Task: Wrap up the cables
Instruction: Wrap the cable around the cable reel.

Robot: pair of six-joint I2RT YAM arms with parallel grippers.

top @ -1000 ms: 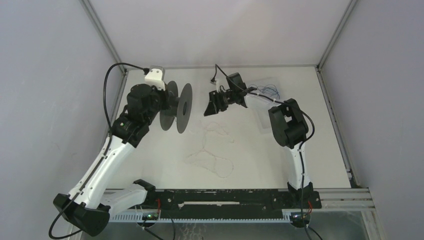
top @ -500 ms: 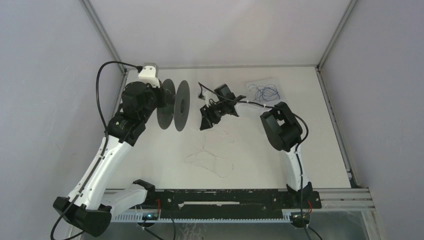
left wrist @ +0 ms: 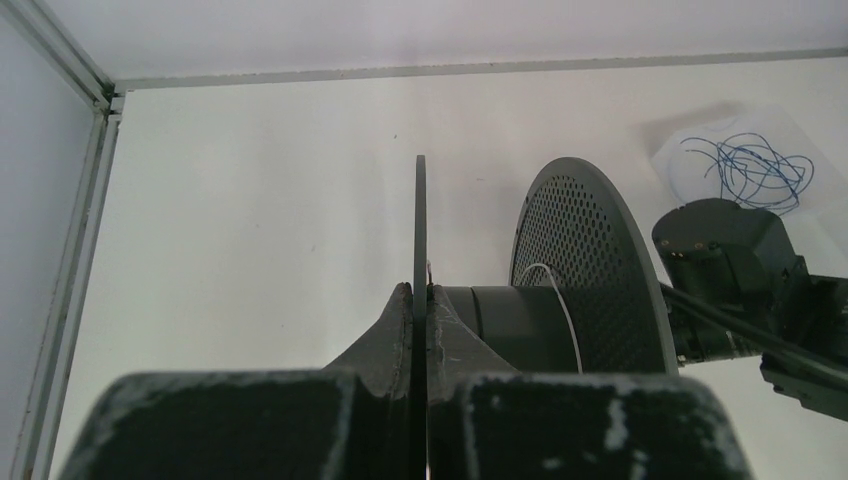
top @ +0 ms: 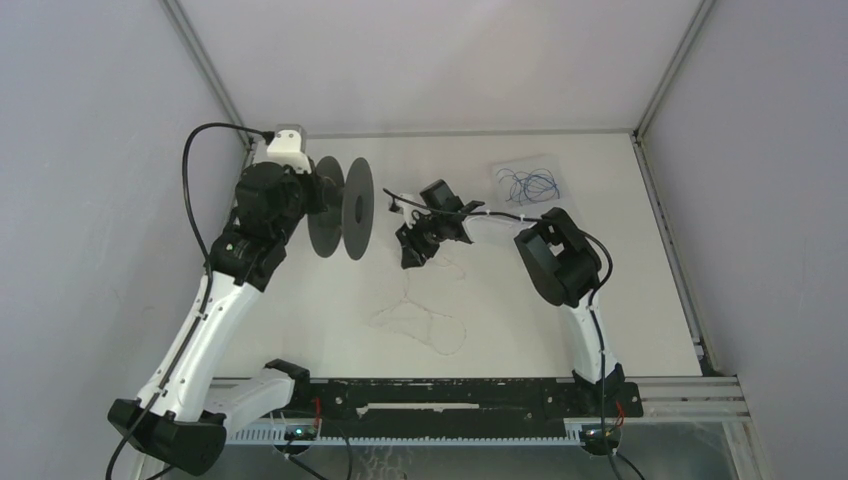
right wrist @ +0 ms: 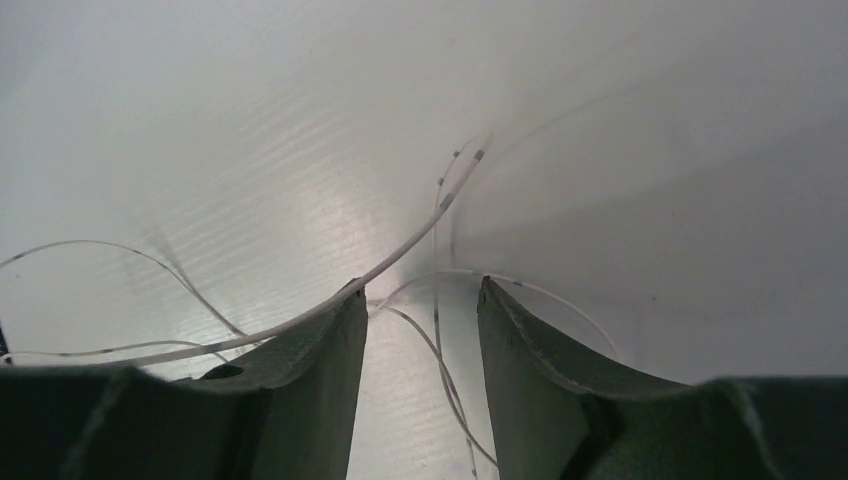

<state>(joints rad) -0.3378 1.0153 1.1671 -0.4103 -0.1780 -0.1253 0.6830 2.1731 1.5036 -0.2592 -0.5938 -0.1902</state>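
Cables (top: 420,322), very thin and whitish, lie in loose loops near the middle of the white table (top: 620,300). One strand also curves over the hub of the black spool (top: 340,208) (clearest from the left wrist). The left gripper (left wrist: 420,300) is pinched tight on the spool's near flange, holding the flanges upright. The right gripper (right wrist: 420,300) hangs just over the loops, its fingers (right wrist: 320,350) partly apart, with strands crossing the gap and one resting against a tip. A tangle of blue wire (top: 528,184) sits far right on a clear sheet or bag (cannot tell which). Grey walls (top: 100,200) enclose the table.
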